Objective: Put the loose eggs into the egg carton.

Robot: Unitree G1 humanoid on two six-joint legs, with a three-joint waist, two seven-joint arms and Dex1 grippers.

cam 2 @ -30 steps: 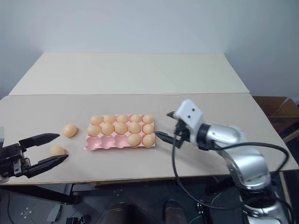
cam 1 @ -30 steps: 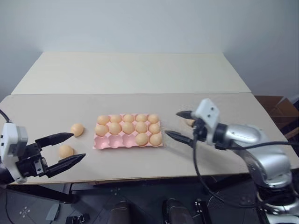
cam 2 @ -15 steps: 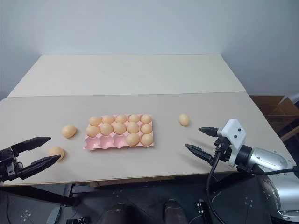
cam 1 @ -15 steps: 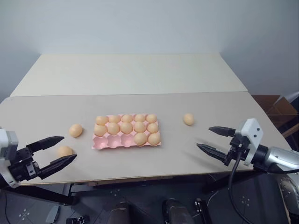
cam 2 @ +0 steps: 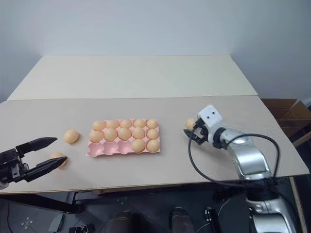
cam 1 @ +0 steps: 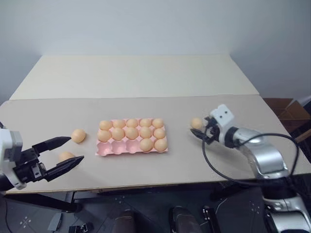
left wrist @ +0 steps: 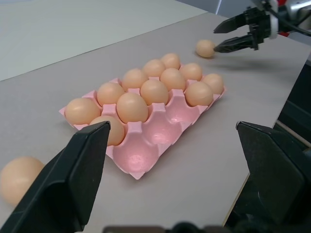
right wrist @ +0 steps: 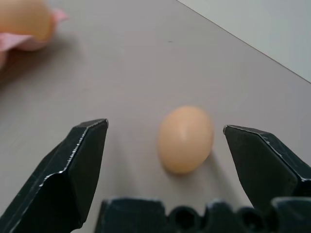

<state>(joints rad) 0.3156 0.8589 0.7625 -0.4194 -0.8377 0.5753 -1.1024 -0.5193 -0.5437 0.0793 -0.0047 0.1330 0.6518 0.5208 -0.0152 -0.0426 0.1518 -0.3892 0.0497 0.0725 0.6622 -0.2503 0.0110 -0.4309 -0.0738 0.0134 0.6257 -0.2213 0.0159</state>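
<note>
The left claw (cam 1: pixel 64 151) is hanging released beside a loose egg (cam 1: pixel 66 156), possibly above it. Another egg (cam 1: pixel 78 135) is lying farther in, near the egg carton (cam 1: pixel 132 135), which is sitting mid-surface (cam 1: pixel 146 82) with three near cups empty. The right claw (right wrist: pixel 165 145) is spreading wide around the third loose egg (right wrist: pixel 185 139), not touching it.

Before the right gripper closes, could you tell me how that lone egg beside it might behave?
The egg is smooth and oval on a bare table, so a nudge would probably roll it. It may slip between the open right gripper. It looks fragile, so squeeze gently.
</note>
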